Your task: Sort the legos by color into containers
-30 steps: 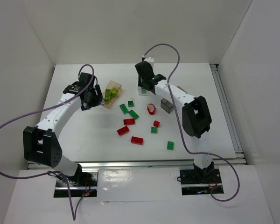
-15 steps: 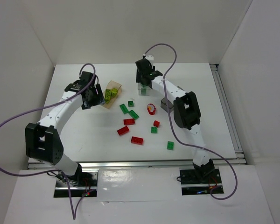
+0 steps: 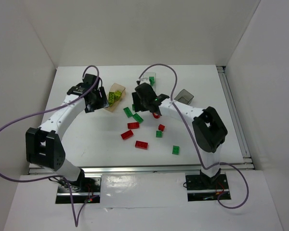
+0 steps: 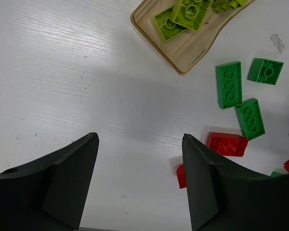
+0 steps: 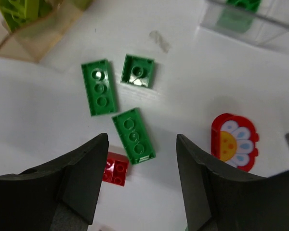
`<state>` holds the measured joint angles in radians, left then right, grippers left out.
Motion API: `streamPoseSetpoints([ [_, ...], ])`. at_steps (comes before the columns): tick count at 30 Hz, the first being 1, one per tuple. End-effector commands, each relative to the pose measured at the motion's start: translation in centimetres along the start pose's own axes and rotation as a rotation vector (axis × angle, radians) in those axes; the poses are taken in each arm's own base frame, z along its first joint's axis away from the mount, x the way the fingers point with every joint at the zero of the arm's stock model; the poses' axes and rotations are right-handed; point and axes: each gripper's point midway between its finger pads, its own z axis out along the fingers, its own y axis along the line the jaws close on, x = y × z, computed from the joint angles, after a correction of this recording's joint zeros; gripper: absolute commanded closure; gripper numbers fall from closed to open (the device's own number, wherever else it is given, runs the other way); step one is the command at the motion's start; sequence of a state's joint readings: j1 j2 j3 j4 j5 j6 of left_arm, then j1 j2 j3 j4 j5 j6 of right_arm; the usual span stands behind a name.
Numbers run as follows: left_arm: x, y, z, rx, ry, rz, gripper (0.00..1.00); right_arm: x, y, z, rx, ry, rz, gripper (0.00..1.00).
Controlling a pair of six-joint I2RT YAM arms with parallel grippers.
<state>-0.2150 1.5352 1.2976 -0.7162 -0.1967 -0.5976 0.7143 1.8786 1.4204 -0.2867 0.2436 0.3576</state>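
My left gripper (image 3: 95,99) is open and empty, just left of the orange-tan container (image 3: 116,95), which holds yellow-green legos (image 4: 190,9). In the left wrist view the gripper (image 4: 139,139) hangs over bare table. My right gripper (image 3: 143,103) is open above three green legos: one (image 5: 133,136) lies between the fingers, two (image 5: 99,87) (image 5: 137,71) lie beyond. A red lego (image 5: 116,169) lies by the left finger. The clear container (image 3: 151,79) holds a green lego. The smoky grey container (image 3: 184,96) stands to the right.
A red flower piece (image 5: 233,142) lies right of my right gripper. More red legos (image 3: 133,125) (image 3: 127,134) (image 3: 141,144) (image 3: 161,127) and green ones (image 3: 159,134) (image 3: 176,150) lie scattered nearer the front. White walls stand on three sides.
My right arm has swung from the clear container at the back down and left to over the green legos. The clear and grey containers now sit farther back. The left arm has hardly moved.
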Motion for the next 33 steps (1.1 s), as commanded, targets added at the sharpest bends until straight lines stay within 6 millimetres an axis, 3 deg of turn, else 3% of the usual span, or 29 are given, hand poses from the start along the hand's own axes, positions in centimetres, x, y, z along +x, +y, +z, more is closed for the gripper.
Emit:
streamPoseSetpoints([
  [1, -0.4, -0.1, -1.3, 0.016, -0.034, 0.024, 0.2, 2.9, 0.7, 1.5, -0.047, 0.086, -0.08, 0.33],
  [6, -0.4, -0.1, -1.3, 0.016, -0.034, 0.014, 0.2, 4.3, 2.3, 2.8, -0.103, 0.147, -0.169, 0.28],
  [7, -0.4, -0.1, -1.3, 0.016, -0.034, 0.014, 0.2, 5.3, 2.0, 3.3, -0.094, 0.173, -0.19, 0.27],
  [15, 0.1, -0.3, -1.1, 0.017, -0.024, 0.014, 0.2, 6.6, 2.6, 4.7, -0.111, 0.208, -0.213, 0.24],
  [17, 0.1, -0.3, -1.1, 0.017, -0.024, 0.014, 0.2, 7.1, 2.5, 5.0, -0.108, 0.218, -0.215, 0.25],
  [21, 0.0, -0.2, -1.1, 0.009, -0.029, 0.014, 0.2, 7.6, 1.9, 5.4, -0.052, 0.227, -0.221, 0.38],
  [23, 0.0, -0.2, -1.1, 0.009, -0.029, 0.014, 0.2, 7.0, 1.7, 5.6, -0.029, 0.217, -0.224, 0.52],
  [25, 0.0, -0.2, -1.1, 0.009, -0.029, 0.014, 0.2, 6.3, 1.0, 5.6, 0.023, 0.198, -0.22, 0.57],
  [30, 0.0, -0.2, -1.1, 0.009, -0.029, 0.014, 0.2, 1.4, 0.8, 2.9, 0.072, 0.08, -0.191, 0.59],
  [33, 0.1, 0.0, -0.8, -0.004, -0.026, 0.016, 0.2, -2.4, -1.2, 2.1, 0.147, -0.009, -0.114, 0.6],
])
